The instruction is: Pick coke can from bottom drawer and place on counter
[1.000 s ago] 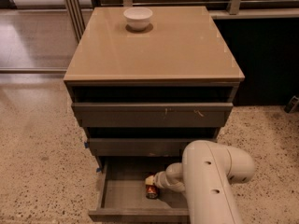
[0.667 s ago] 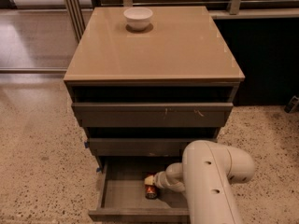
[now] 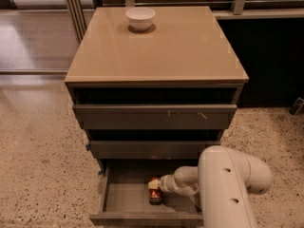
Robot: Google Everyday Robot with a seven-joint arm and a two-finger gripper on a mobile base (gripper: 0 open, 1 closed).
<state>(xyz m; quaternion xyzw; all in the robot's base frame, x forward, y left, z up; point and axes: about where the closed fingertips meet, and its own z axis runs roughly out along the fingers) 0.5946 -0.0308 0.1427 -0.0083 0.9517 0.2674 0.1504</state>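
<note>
Three dark flat-fronted drawers point(image 3: 154, 117) sit under the glossy tan counter point(image 3: 161, 51), which bears a round white bowl point(image 3: 140, 18). The bottom drawer point(image 3: 121, 198) is open; the red coke can point(image 3: 155, 197) sits on its smooth grey floor, lettering unreadable. The gripper point(image 3: 155, 184) is at the can's top; its grip cannot be told.

The bottom drawer point(image 3: 124, 196), lowest of 3, stands pulled out with its grey inside showing. A red coke can point(image 3: 155, 198) sits in it near the front middle. The gripper point(image 3: 155, 184) reaches in from the right, at the can's top, on a thick white arm point(image 3: 228, 184) that fills the lower right. On the tan counter point(image 3: 180, 51), a white bowl point(image 3: 140, 18) rests near the far edge.
</note>
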